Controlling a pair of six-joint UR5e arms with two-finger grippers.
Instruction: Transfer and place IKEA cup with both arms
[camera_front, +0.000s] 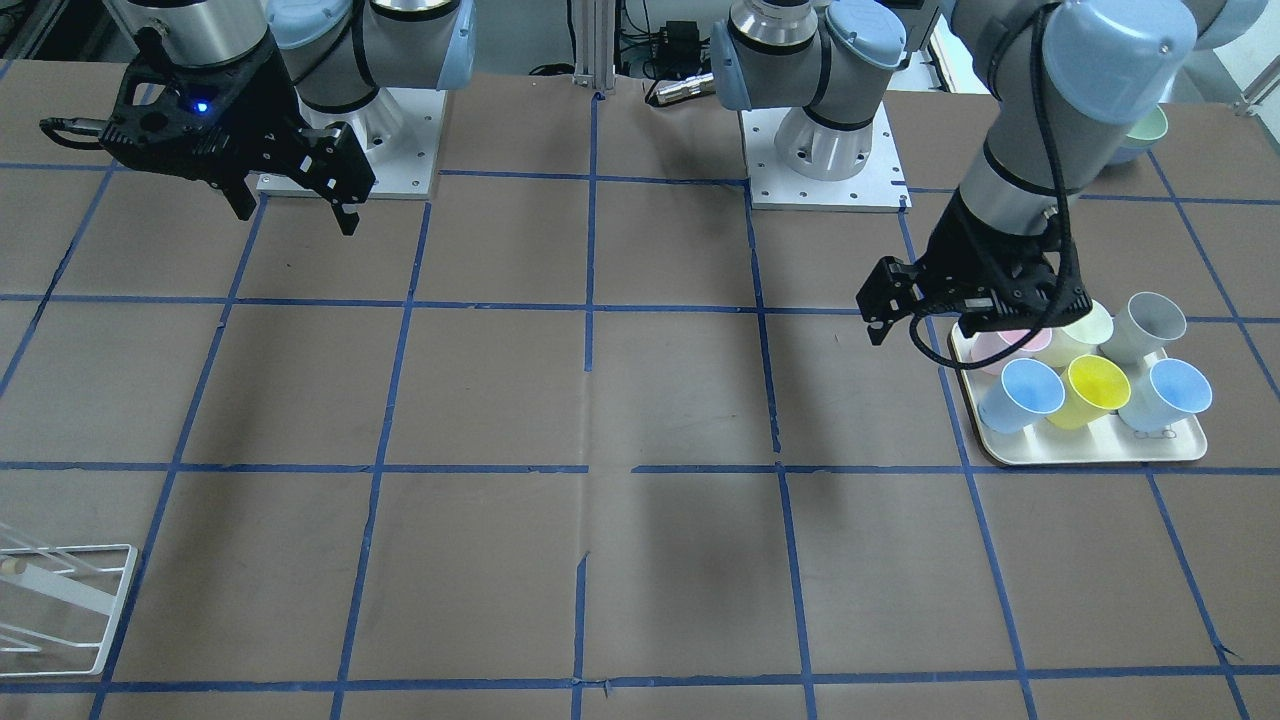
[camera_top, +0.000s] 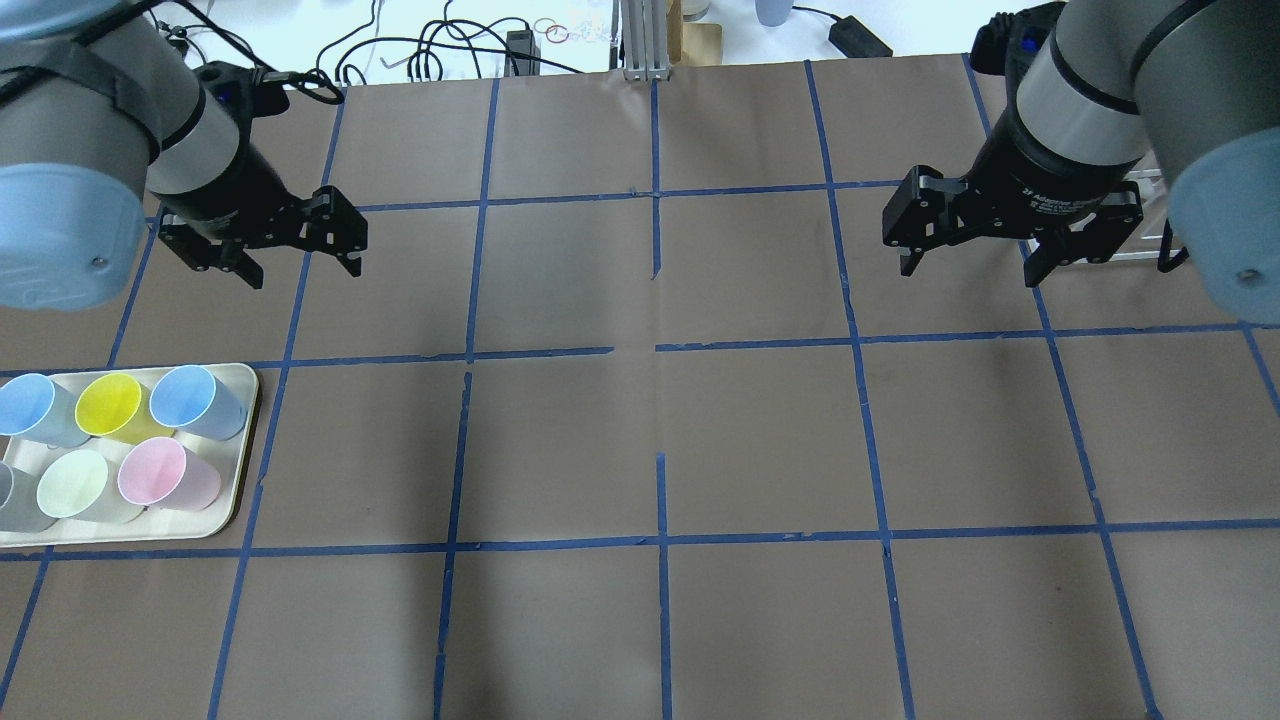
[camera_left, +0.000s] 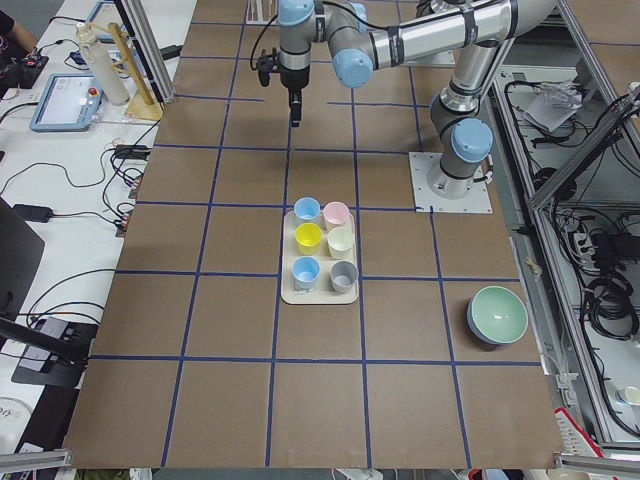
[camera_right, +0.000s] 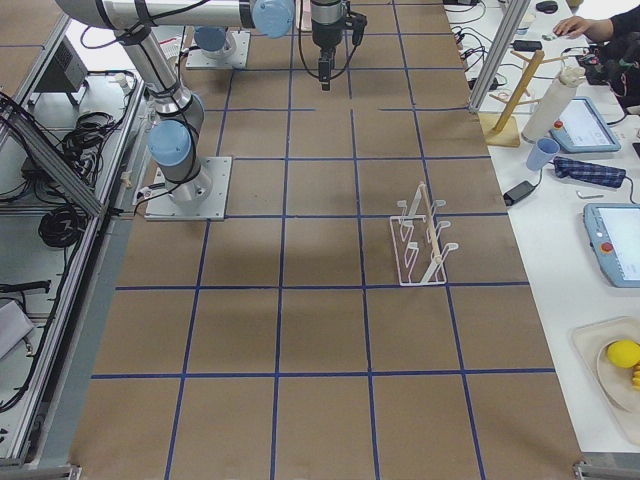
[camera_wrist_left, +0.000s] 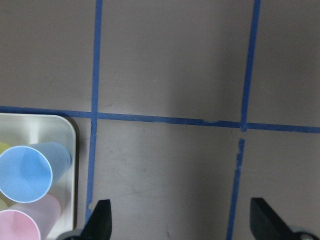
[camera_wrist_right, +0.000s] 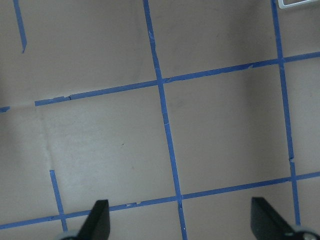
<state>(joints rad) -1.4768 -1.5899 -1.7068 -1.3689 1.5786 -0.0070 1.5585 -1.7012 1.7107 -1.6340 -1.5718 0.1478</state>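
Two pale blue cups stand among several cups on a cream tray (camera_top: 235, 450) at the table's left end, and I cannot tell which is the IKEA cup. One (camera_top: 190, 397) (camera_front: 1028, 392) sits at the tray's inner far corner and shows in the left wrist view (camera_wrist_left: 25, 172). The other (camera_top: 27, 405) (camera_front: 1172, 392) sits at the outer far corner. My left gripper (camera_top: 305, 272) (camera_front: 915, 325) (camera_wrist_left: 182, 220) is open and empty, above the table just past the tray. My right gripper (camera_top: 970, 272) (camera_front: 297, 220) (camera_wrist_right: 180, 220) is open and empty over bare table on the right.
The yellow cup (camera_top: 108, 405), pink cup (camera_top: 158, 472), a pale green cup (camera_top: 72, 483) and a grey cup (camera_front: 1152, 322) share the tray. A white wire rack (camera_right: 420, 250) (camera_front: 60, 600) stands at the table's right end. A green bowl (camera_left: 497, 315) sits on my side of the tray.
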